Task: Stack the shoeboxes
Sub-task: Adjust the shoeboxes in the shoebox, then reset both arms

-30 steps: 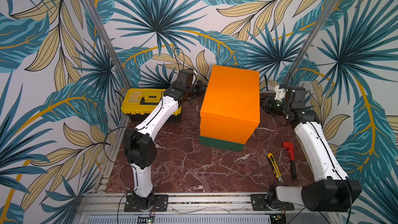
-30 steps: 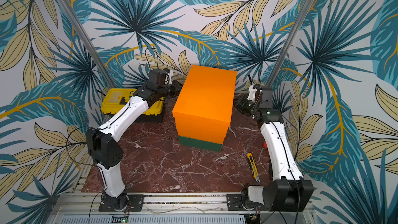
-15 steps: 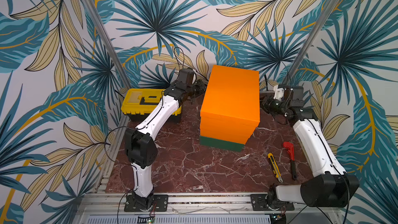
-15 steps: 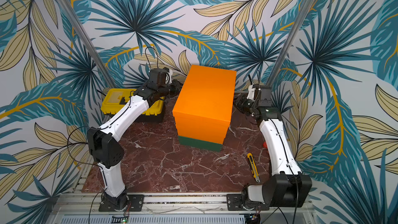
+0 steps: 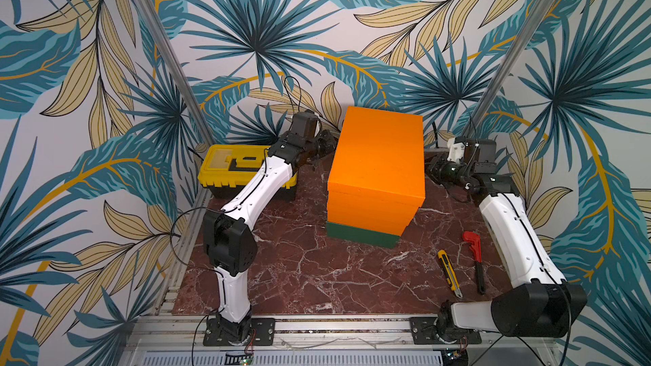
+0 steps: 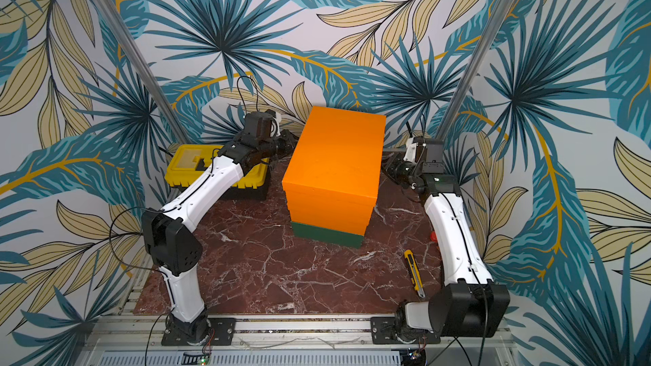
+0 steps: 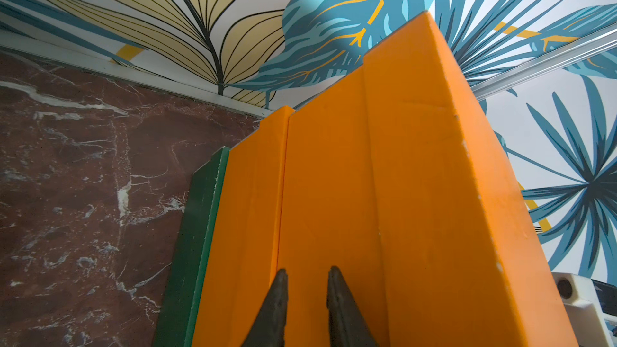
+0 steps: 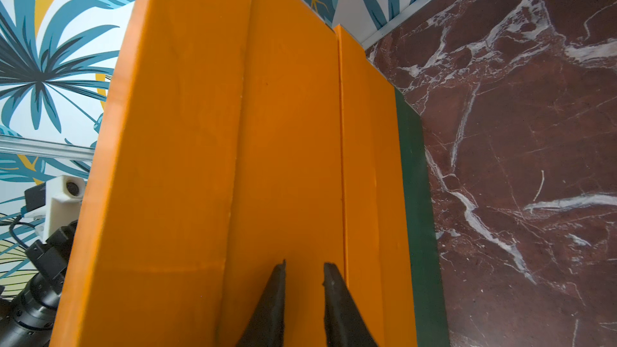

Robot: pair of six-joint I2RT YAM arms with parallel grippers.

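Remaining as before, both jaws, slightly spread and empty, flank the top orange shoebox [image 5: 380,156].

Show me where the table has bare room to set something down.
Widest bare marble: in front of the shoebox stack, between the left arm and the utility knife. Crowded: toolbox back left, knife and red wrench front right, left gripper and right gripper close beside the stack's sides.

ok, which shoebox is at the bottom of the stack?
The green box: the only non-orange one, on the table under the lower orange box and the top orange box.
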